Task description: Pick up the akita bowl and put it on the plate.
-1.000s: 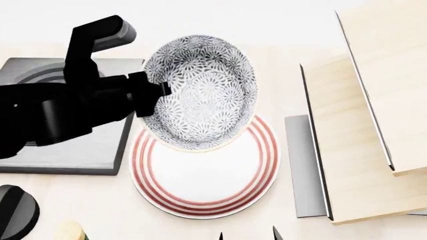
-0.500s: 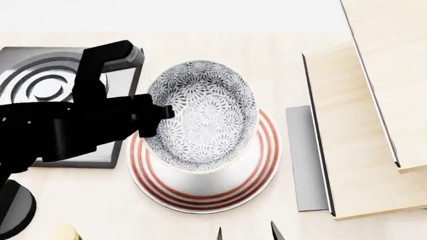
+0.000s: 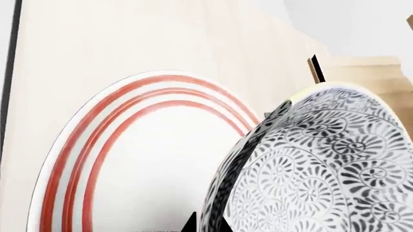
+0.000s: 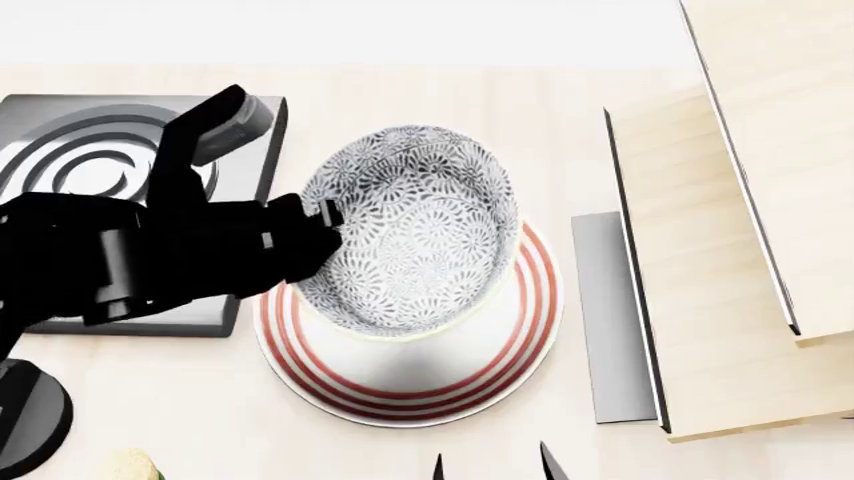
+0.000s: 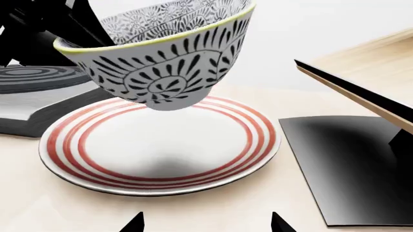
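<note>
The akita bowl [image 4: 416, 228] hangs tilted just above the plate [image 4: 400, 388], over its far half. In the right wrist view the akita bowl [image 5: 164, 63] clears the plate [image 5: 161, 154] by a small gap and casts a shadow on it. My left gripper [image 4: 324, 215] is shut on the bowl's left rim. The left wrist view shows its fingertips [image 3: 191, 223] pinching the wall of the akita bowl [image 3: 322, 164] beside the red-ringed plate [image 3: 148, 159]. My right gripper [image 5: 208, 223] is open and holds nothing, low at the near side of the plate; its tips [image 4: 439, 467] show at the head view's bottom edge.
A dark square stove burner [image 4: 94, 165] with grey rings lies left of the plate, under my left arm. A grey flat slab [image 4: 611, 320] and stepped wooden panels [image 4: 721, 300] stand to the right. A black round object [image 4: 27, 420] sits at the near left.
My left arm has carried the bowl nearer and lower, from over the plate's far rim to over the plate. The right gripper has stayed put.
</note>
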Controlling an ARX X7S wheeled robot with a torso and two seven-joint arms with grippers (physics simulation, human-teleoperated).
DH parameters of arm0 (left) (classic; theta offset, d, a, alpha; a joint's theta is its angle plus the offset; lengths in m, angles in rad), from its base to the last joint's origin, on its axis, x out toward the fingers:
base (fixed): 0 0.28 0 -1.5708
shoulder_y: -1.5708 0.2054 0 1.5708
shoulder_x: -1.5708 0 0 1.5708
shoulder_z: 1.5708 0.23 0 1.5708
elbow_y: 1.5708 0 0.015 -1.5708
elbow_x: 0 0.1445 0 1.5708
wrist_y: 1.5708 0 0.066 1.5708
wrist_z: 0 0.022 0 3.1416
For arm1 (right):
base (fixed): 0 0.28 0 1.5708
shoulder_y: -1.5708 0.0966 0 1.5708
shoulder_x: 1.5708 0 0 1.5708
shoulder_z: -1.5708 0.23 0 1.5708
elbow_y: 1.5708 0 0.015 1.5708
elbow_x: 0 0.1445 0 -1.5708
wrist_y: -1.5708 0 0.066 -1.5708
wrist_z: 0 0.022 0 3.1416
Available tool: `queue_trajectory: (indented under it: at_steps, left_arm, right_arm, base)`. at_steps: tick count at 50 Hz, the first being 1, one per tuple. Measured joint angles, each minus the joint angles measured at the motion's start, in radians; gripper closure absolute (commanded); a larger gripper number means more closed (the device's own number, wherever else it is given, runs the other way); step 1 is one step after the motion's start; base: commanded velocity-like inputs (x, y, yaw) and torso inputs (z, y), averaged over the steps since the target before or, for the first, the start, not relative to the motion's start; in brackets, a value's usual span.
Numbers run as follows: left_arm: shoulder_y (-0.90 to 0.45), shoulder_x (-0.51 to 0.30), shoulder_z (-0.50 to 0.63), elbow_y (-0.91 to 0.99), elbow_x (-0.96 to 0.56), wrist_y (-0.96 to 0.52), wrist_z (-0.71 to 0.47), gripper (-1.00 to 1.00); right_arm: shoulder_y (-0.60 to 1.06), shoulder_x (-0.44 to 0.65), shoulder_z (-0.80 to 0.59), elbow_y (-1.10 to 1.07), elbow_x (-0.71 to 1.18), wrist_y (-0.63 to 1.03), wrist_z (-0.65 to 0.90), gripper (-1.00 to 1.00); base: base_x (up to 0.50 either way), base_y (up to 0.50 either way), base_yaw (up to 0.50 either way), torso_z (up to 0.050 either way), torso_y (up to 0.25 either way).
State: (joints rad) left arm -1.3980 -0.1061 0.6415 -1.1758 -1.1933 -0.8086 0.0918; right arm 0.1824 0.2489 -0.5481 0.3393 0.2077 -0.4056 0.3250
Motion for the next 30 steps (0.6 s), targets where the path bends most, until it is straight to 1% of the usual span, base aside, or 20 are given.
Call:
queue_trajectory:
  at_steps: [14,30]
  left_arm:
    - [-0.017,0.027,-0.024,-0.103,0.018,-0.009,0.031,1.0]
    - [-0.01,0.051,-0.021,-0.131,0.116,-0.01,0.038,1.0]
  right_arm:
    - [0.003,-0.001,-0.003,0.005,0.0,-0.005,0.003,-1.0]
    - [0.009,-0.005,-0.007,0.021,0.004,-0.019,-0.003,-1.0]
  base:
    - [0.0,0.0,0.0,-0.001,-0.001]
    - [0.0,0.0,0.0,-0.001,-0.002]
